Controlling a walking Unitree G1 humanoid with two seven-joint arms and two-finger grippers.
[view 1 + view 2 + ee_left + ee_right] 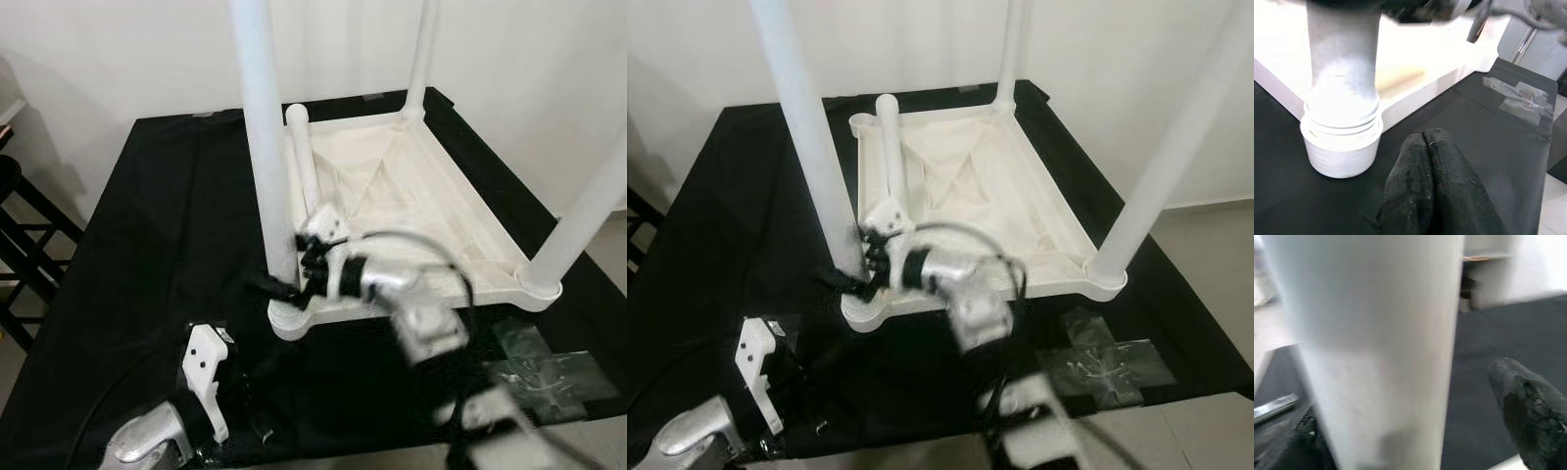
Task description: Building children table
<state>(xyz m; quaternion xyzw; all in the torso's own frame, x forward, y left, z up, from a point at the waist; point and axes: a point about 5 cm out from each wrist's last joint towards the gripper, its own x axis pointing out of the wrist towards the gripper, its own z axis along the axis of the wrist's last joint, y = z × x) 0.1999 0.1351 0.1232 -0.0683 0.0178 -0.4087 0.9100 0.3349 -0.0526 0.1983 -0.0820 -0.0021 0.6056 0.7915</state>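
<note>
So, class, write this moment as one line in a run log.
right gripper: fingers either side of near-left leg at its base | left gripper: shut, idle on black cloth | tabletop: upside down | loose leg: lying inside

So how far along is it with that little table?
Three legs already stand upright in the upside-down tabletop. The right gripper is around the near leg at its base. The fourth leg lies loose inside, not yet fitted. The left gripper rests shut nearby.
</note>
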